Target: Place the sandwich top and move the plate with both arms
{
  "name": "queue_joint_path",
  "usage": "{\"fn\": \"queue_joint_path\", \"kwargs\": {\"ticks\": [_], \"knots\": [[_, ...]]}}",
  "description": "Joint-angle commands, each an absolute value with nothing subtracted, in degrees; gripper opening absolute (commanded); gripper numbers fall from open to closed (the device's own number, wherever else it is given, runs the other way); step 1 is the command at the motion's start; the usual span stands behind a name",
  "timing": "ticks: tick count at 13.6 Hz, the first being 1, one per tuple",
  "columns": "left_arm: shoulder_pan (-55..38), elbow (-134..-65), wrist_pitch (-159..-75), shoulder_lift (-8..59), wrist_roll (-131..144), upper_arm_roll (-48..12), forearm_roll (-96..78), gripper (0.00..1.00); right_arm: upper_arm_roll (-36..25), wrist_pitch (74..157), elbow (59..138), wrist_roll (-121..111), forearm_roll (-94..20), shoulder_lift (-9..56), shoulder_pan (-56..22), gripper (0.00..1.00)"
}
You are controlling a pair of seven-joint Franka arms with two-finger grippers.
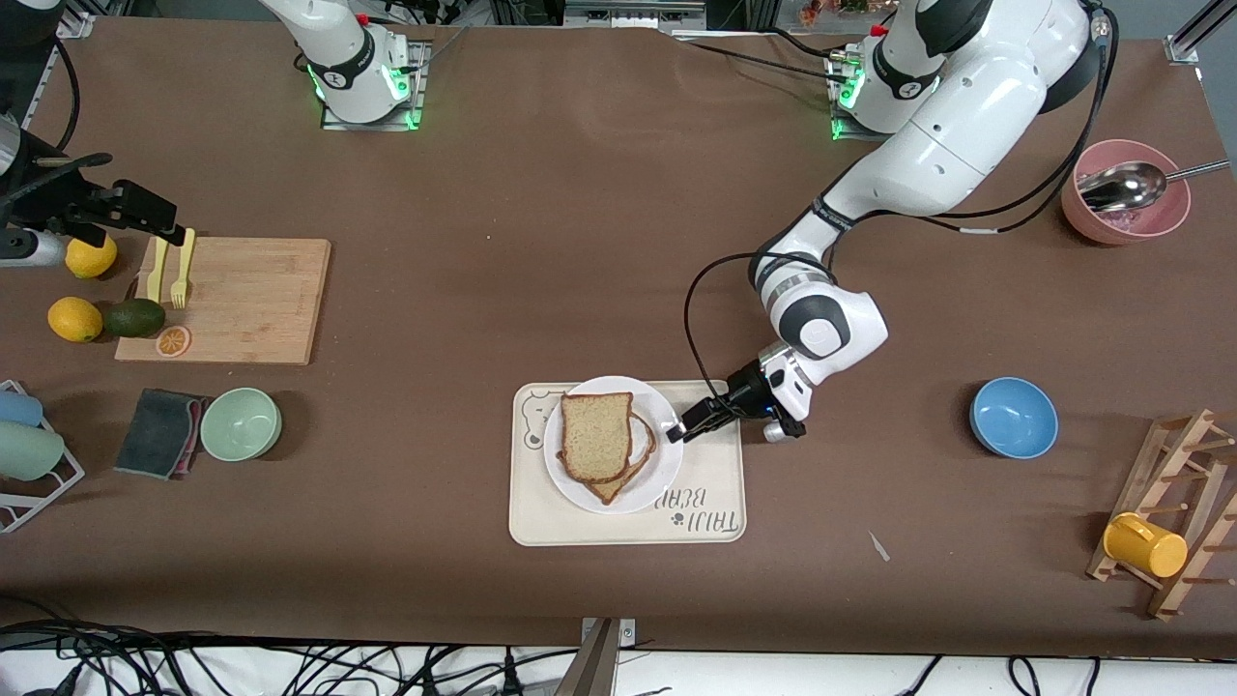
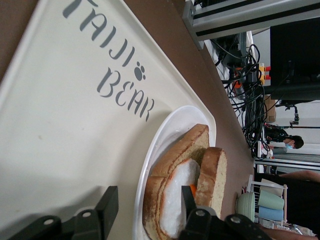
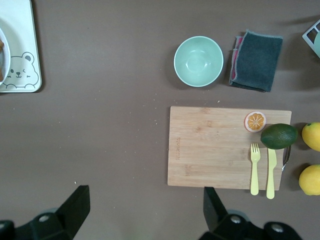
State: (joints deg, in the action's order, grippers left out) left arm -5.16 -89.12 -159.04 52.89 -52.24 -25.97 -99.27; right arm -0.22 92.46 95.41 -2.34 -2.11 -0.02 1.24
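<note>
I am holding my left hand (image 1: 688,426) low at the rim of the plate (image 1: 660,411), on the side toward the left arm's end of the table (image 1: 580,222). Its fingers (image 2: 107,207) are about half open and still opening, holding nothing. In the left wrist view one finger is sitting over the tray (image 2: 60,140) and the other over the bread, with the plate's (image 2: 160,135) rim lying between them.

The plate is resting on the cream bear-printed tray (image 1: 628,517). The sandwich top (image 1: 596,435) is lying flat on the stack on the plate, skewed a little from the lower slice (image 1: 618,483), whose crust is peeking out at the edge nearer the front camera. From the left wrist view, the white and orange of an egg (image 2: 179,192) are showing between the two slices (image 2: 212,175).

I am keeping my right hand (image 1: 145,215) up in the air, waiting over the wooden cutting board's (image 1: 253,300) end by the yellow fork (image 1: 180,275), with its fingers (image 3: 75,207) spread wide and empty.
</note>
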Motion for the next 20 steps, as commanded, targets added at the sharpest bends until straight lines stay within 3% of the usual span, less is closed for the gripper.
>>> {"fn": "queue_joint_path", "kwargs": {"ticks": [1, 5, 11, 13, 15, 16, 20], "knots": [[-4.0, -89.5, -157.7, 50.9, -42.7, -26.2, -92.1, 0.62, -0.3, 91.7, 95.3, -1.7, -2.2, -0.5, 1.1, 1.00], [-2.4, -90.3, -154.7, 49.0, -35.2, -25.9, -85.3, 0.63, -0.3, 91.7, 95.3, -1.8, -2.2, -0.6, 1.1, 1.00], [3.9, -89.6, -143.4, 46.2, -9.8, -25.9, -57.2, 0.71, -0.3, 91.7, 95.3, -1.8, -2.2, -0.5, 1.1, 1.00], [6.3, -89.6, -138.1, 44.6, -6.7, -25.7, -51.4, 0.77, -0.2, 91.7, 95.2, -1.7, -2.2, -0.5, 1.1, 1.00], [9.3, -89.4, -133.1, 42.4, -1.4, -25.5, -40.6, 0.95, -0.2, 91.7, 95.2, -1.8, -2.2, -0.5, 1.1, 1.00], [11.0, -89.3, -131.2, 41.0, 1.0, -25.6, -34.9, 0.99, -0.2, 91.7, 95.2, -1.8, -2.2, -0.5, 1.1, 1.00], [16.9, -88.9, -121.1, 35.4, 4.5, -25.1, -20.8, 1.00, -0.2, 91.8, 95.2, -1.7, -2.1, -0.5, 1.1, 1.00]]}}
